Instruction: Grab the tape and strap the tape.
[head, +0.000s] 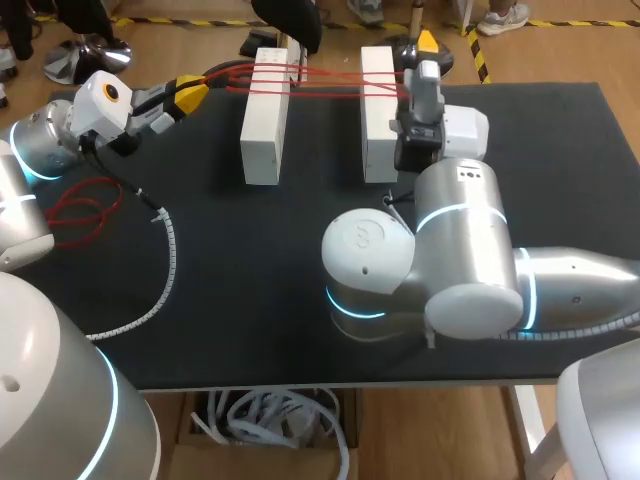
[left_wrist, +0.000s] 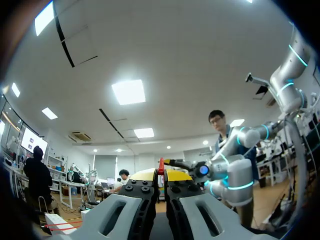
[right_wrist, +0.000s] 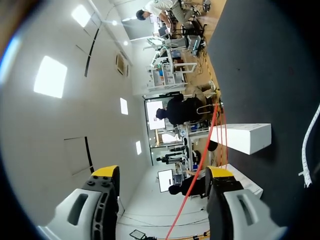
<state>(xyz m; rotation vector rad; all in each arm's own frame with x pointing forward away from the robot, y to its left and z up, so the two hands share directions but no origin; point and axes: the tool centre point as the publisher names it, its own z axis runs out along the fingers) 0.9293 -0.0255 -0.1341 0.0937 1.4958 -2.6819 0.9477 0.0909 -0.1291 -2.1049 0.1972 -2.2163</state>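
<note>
1. Red tape (head: 330, 91) spans both white blocks (head: 263, 130), one end pinched in the closed left gripper (head: 195, 92).
2. Right gripper (right_wrist: 163, 172) fingers spread wide; tape runs between them.
3. Both grippers near the table (head: 560, 200) far edge.

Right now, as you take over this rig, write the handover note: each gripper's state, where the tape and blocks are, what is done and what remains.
The left gripper is shut on the red tape, beside the far end of the left white block.
The right gripper is open, at the far end of the right white block; the tape runs between its fingers, ungripped.
Done: tape grabbed; several strands cross both blocks' far ends.
Left: probably finishing and securing the strapping. More red loops lie on the table by the left arm.
</note>
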